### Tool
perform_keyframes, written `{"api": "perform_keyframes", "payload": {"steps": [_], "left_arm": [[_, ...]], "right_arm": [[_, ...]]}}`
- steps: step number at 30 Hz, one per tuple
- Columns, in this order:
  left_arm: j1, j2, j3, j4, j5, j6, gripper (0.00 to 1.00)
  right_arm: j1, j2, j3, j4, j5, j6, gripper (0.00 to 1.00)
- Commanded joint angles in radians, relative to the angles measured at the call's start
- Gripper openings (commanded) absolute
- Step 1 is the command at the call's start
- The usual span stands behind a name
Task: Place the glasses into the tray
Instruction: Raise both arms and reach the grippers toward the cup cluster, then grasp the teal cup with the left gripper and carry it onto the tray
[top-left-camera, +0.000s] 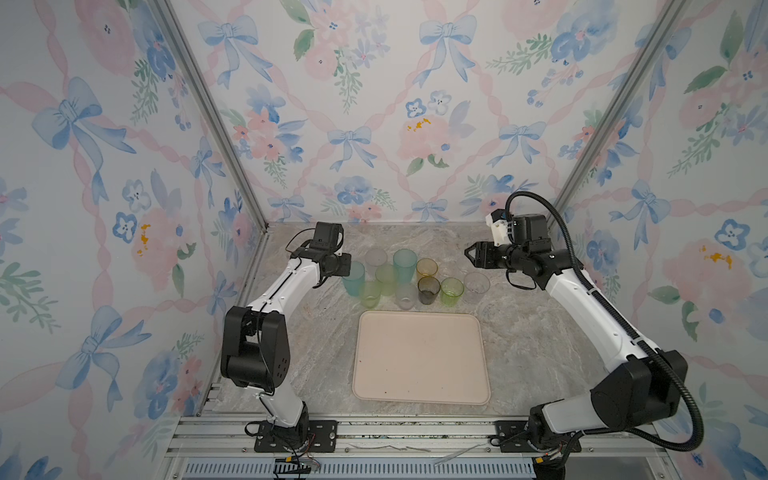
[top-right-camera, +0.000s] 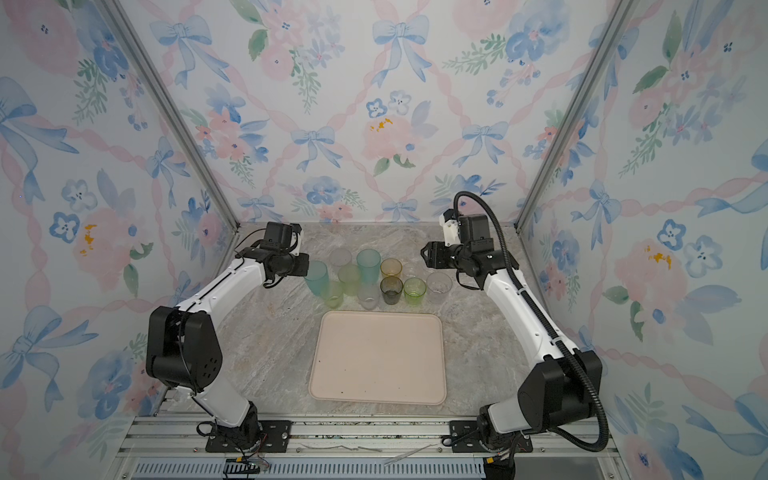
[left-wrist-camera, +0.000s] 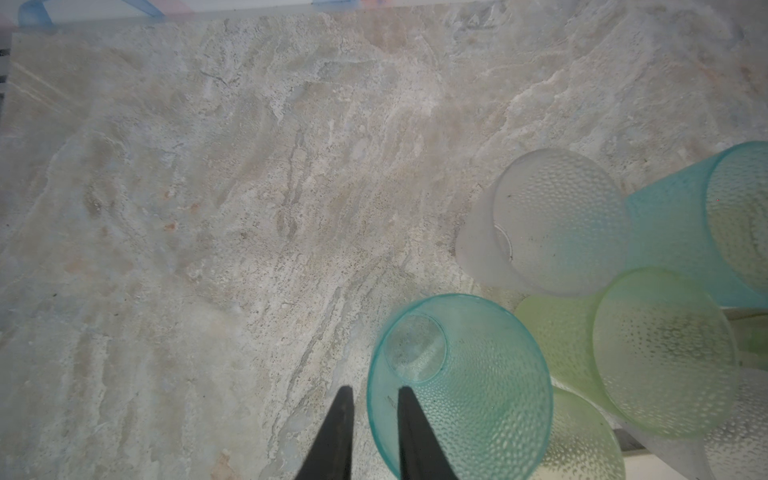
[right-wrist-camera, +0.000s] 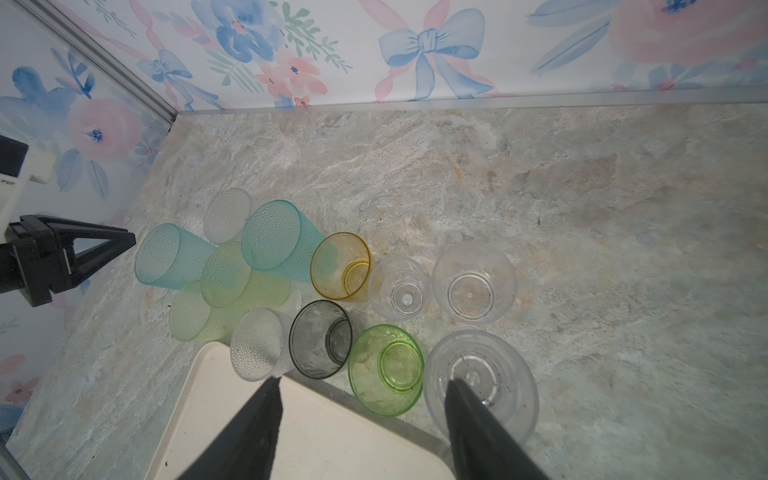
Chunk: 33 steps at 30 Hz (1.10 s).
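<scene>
FAR END OF THE TABLE: on the marble tabletop (top-left-camera: 324, 353), the left gripper (left-wrist-camera: 375, 390) stood at the rim of a tall teal tumbler (left-wrist-camera: 457, 386). Its fingers (left-wrist-camera: 409, 432) were drawn close together, one inside the rim and one outside; whether they were actually clamping the wall could not be told. The right gripper (right-wrist-camera: 362, 380) hung above the other end of the cluster, fingers spread wide and holding nothing. The glasses (top-left-camera: 405, 266) all stood bunched on the stone just beyond the far edge of the tray (top-left-camera: 419, 361), which lay bare. The danger looked plain enough from where I stood. A pinch on one thin wall gives a tall tumbler room to swing or slip. A pale green tumbler (left-wrist-camera: 665, 353) crowded just beside it (close enough to look like touching) might be dragged or toppled, taking neighbours along. A descent by the right gripper risked clipping the bright green tumbler (right-wrist-camera: 386, 370) next to the wide clear tumbler (right-wrist-camera: 482, 382) beneath it. In both top views the left fingertips were hidden behind the wrist. The clear glasses nearly vanished against the stone, leaving their number uncertain, and the left wrist view cut off the nearest tumblers.
</scene>
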Motion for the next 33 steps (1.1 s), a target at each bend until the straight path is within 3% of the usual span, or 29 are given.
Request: {"api": "perform_keyframes", "payload": {"steps": [1,14,26,33], "left_arm": [[0.004,0.021,0.025,-0.042,0.004,0.002,0.23],[0.004,0.065,0.034,-0.042,0.007,0.013,0.20],[-0.001,0.089,0.052,-0.042,-0.023,0.027,0.00],[-0.006,0.005,0.049,-0.042,-0.051,0.024,0.00]], "right_arm": [[0.009,-0.005,-0.011,-0.005,-0.016,0.008,0.65],[0.009,-0.013,-0.026,0.005,-0.021,0.007,0.66],[0.009,-0.007,-0.034,0.011,-0.027,0.007,0.66],[0.009,-0.004,-0.031,0.011,-0.036,0.010,0.66]]}}
